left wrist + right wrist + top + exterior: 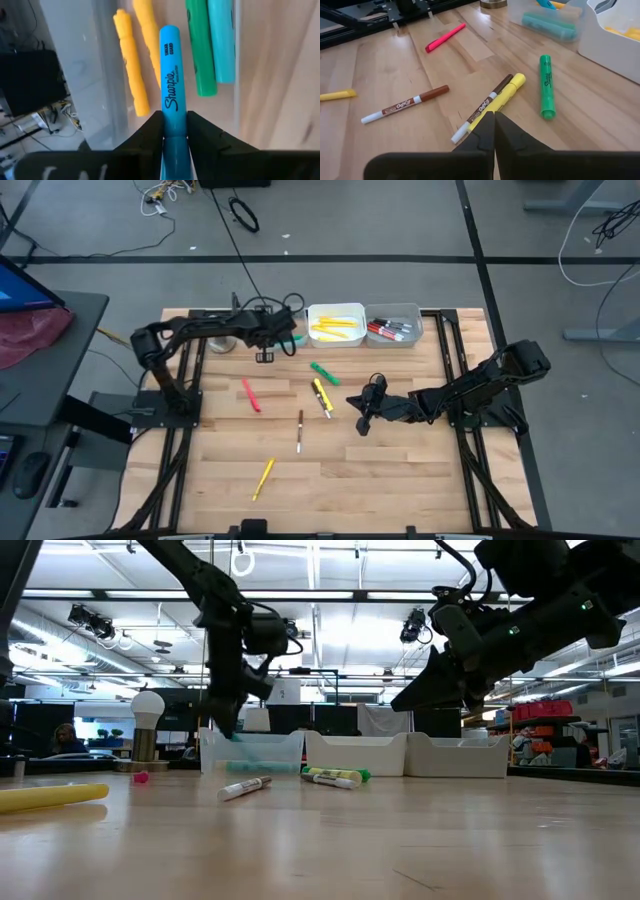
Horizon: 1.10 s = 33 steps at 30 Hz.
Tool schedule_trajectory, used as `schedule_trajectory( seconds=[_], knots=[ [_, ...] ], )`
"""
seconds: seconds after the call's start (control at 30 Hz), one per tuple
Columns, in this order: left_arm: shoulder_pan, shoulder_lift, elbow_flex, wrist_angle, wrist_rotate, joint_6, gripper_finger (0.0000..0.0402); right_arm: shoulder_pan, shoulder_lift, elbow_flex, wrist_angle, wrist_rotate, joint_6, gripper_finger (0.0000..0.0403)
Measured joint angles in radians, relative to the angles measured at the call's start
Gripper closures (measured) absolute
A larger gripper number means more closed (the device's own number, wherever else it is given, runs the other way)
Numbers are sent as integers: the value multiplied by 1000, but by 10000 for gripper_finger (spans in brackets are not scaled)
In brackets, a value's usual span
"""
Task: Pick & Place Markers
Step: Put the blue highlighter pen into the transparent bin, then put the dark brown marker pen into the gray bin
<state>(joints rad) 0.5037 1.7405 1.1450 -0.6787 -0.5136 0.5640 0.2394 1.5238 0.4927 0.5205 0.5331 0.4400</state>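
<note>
Right now your left gripper (175, 137) is clamped on a light-blue Sharpie highlighter (172, 85) above the clear bin (285, 330) at the table's far edge, over green, teal and yellow highlighters. Your right gripper (494, 131) hangs pinched shut and empty above a yellow highlighter (501, 100) lying against a brown Expo marker (482, 106), with a green Sharpie (546, 85) just beside them.

Six markers (322, 396) loose on the table, three bins (336, 311) at the back, two arms (190, 332)
</note>
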Motion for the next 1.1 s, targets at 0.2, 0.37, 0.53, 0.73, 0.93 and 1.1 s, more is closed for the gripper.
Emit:
schedule_trajectory(
  seconds=[0.2,0.37,0.53,0.73,0.93,1.1],
  knots=[
    [10,31,0,88,14,72,323,0,0,0,0,0,-3,399],
    [21,31,0,162,53,85,311,0,0,0,-2,0,-3,399],
    [54,31,0,171,153,100,292,0,0,0,-5,0,0,399],
    [94,31,0,177,243,80,271,0,0,0,-5,0,0,399],
    [105,-9,0,176,247,-12,256,0,0,0,-5,0,0,399],
    [98,-101,-2,164,353,-134,272,0,0,0,-8,0,5,399]
  ],
)
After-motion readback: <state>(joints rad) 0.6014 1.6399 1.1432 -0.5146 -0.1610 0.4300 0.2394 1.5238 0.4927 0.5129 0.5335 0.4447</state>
